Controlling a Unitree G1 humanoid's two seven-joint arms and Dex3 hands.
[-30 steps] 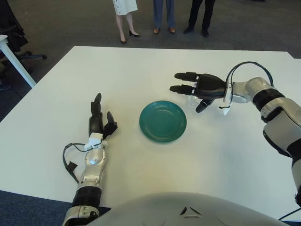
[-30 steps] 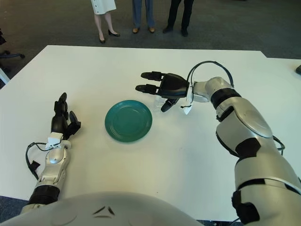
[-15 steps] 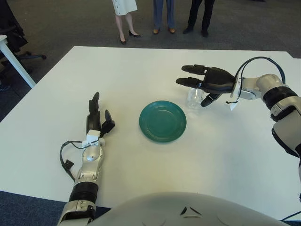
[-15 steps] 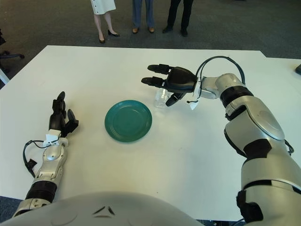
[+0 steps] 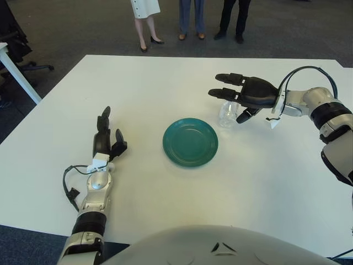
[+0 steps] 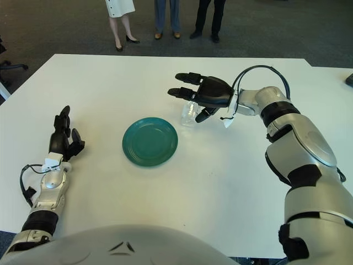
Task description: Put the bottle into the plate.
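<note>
Nothing for you to read here: no labels, brands or numbers show on the plate (image 5: pixel 191 142), the bottle (image 5: pixel 226 114) or the desk (image 5: pixel 165 83).

- The table (image 5: pixel 165 210) lies bare around the green plate (image 5: pixel 191 142) on its near, left and far sides.
- Just beside the plate's far right rim stands the clear bottle (image 5: pixel 226 114), with the right hand (image 5: pixel 241 99) spread over it, fingers open.
- Bare table separates the left hand (image 5: pixel 105 142) from the plate.
- Three people (image 5: pixel 187 19) stand beyond the far edge.
</note>
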